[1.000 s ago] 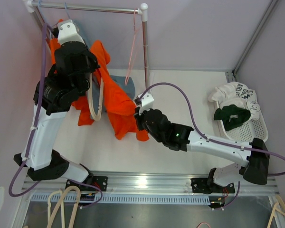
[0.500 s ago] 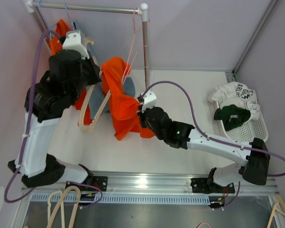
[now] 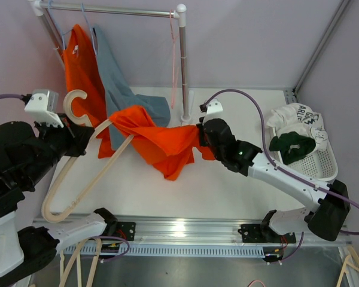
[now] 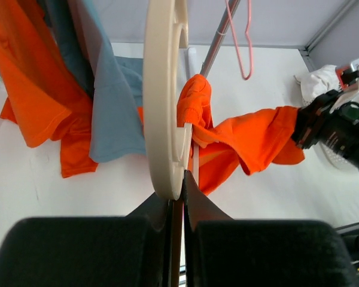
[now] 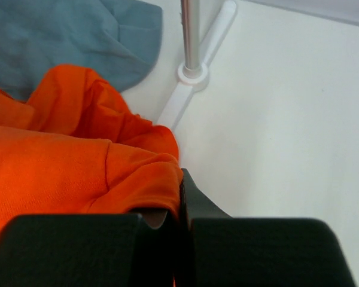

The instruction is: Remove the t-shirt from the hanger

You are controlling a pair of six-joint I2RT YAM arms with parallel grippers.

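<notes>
The orange t-shirt [image 3: 161, 140] is stretched above the table between the two arms. One end is still bunched over the far arm of the cream hanger [image 3: 78, 179]. My left gripper [image 3: 82, 134] is shut on the hanger just below its hook; in the left wrist view the hanger [image 4: 164, 89] rises from the left gripper [image 4: 178, 179], with the t-shirt [image 4: 251, 134] draped off its right side. My right gripper [image 3: 200, 136] is shut on the shirt's other end; in the right wrist view a fold of the t-shirt [image 5: 66, 167] is pinched in the right gripper [image 5: 178, 191].
A second orange shirt [image 3: 81, 66] and a grey-blue shirt [image 3: 116, 84] hang from the rail [image 3: 107, 9], beside a pink hanger [image 3: 172, 60]. The rack's post [image 5: 190, 36] stands just behind my right gripper. A white basket [image 3: 323, 161] of clothes sits at the right. Spare hangers [image 3: 78, 257] lie at the near left.
My left arm has pulled the hanger away from the rail, down and to the left. My right gripper has moved right with the shirt, drawing it taut and mostly off the hanger.
</notes>
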